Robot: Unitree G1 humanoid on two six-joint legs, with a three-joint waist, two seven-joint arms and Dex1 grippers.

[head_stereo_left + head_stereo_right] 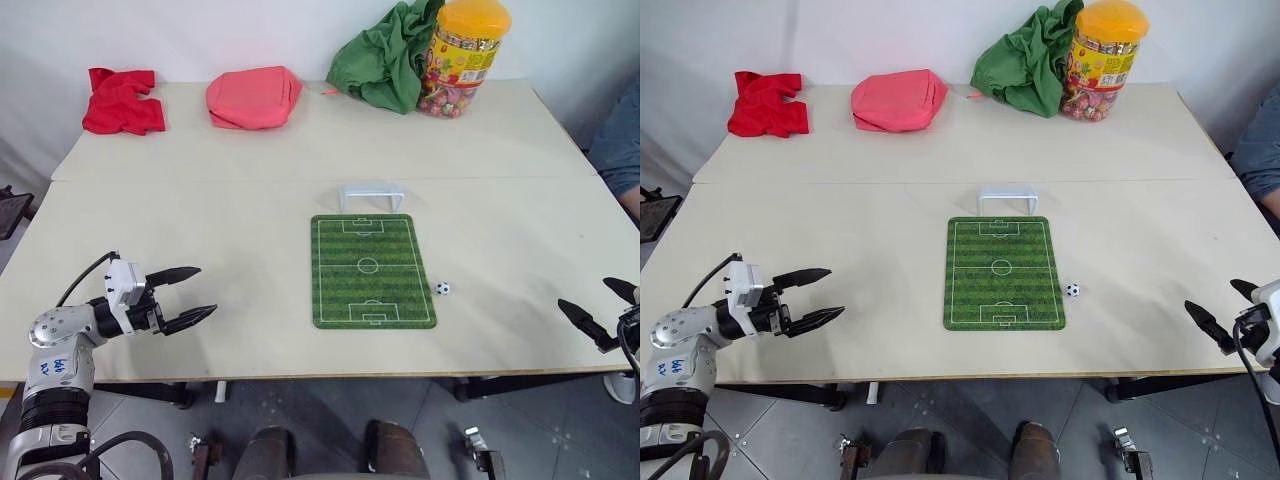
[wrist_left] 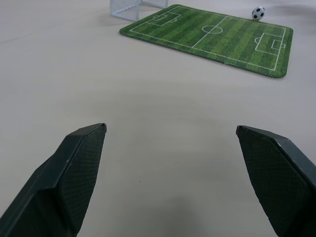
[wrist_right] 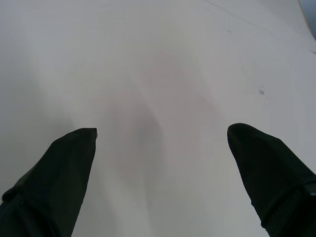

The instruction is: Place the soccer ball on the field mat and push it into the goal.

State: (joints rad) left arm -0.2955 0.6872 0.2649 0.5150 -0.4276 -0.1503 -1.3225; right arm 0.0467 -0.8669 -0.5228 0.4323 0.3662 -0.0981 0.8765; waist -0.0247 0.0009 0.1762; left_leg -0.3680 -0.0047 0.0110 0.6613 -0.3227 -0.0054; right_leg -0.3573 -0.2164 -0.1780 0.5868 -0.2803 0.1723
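Observation:
The tiny black-and-white soccer ball (image 1: 442, 288) rests on the bare table just off the right edge of the green field mat (image 1: 371, 270). The white goal (image 1: 371, 195) stands at the mat's far end. My left gripper (image 1: 196, 294) hovers open over the table's front left, well to the left of the mat, pointing toward it. The left wrist view catches the mat (image 2: 212, 37), the ball (image 2: 257, 13) and the goal (image 2: 131, 7) beyond its spread fingers. At the front right edge my right gripper (image 1: 595, 305) is open and empty, well to the right of the ball.
Along the table's far side lie a red cloth (image 1: 122, 100), a pink pouch (image 1: 253, 97), a green cloth (image 1: 385, 60) and a candy jar with an orange lid (image 1: 464, 57). A person's sleeve (image 1: 620, 150) shows at the right edge. Two tabletops (image 1: 200, 215) meet at a seam behind the goal.

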